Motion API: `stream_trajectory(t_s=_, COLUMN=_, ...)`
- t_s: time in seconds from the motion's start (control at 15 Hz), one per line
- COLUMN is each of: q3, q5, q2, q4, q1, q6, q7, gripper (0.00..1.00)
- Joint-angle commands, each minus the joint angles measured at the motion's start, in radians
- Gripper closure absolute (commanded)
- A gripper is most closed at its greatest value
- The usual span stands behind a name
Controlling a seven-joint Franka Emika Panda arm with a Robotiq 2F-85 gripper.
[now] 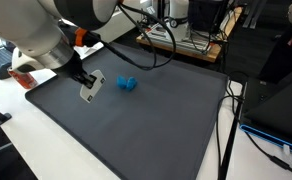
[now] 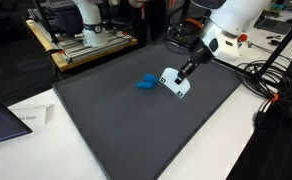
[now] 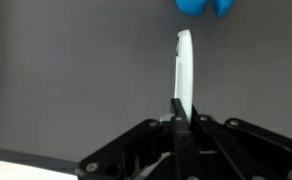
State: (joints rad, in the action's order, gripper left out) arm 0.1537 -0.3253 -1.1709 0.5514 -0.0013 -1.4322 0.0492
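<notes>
dark grey mat point(image 1: 156, 125) on a white table point(image 1: 41, 150), wires and boxes behind. pincer point(image 1: 84, 78) pressed tight on a thin white piece point(image 1: 92, 90), pinching it by one end so it sticks out well past the fingers. small blue lump point(image 1: 127, 83) lying on the mat a little way ahead of the pincer, close to the far end of the white piece. picked up already, by the look of it; not put down or let go yet. hard to tell if its low edge touches the mat.

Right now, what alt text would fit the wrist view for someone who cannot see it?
The black gripper, shut, holds a thin white flat piece edge-on, pointing away over a dark grey mat. A small bright blue object lies beyond its tip.
</notes>
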Motion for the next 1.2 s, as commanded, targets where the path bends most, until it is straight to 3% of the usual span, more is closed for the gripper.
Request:
stream_trajectory(t_s=0.0, q3=0.061, q5=0.047, q2=0.048, q4=0.070, q1=-0.064, q6=-0.077, q7=0.078, gripper=0.99)
stream_trajectory(t_s=0.27, q3=0.114, q5=0.058, q2=0.061, q4=0.108, q1=-0.119, q6=-0.163, q7=0.166, gripper=0.99)
stream_trajectory(t_s=0.53, q3=0.165, q5=0.086, q2=0.109, q4=0.185, q1=-0.179, q6=-0.100, q7=0.210, gripper=0.99)
stream_trajectory(t_s=1.13, q3=0.275, q5=0.139, q2=0.312, q4=0.543, q1=-0.344, q6=-0.190, q7=0.252, gripper=0.99)
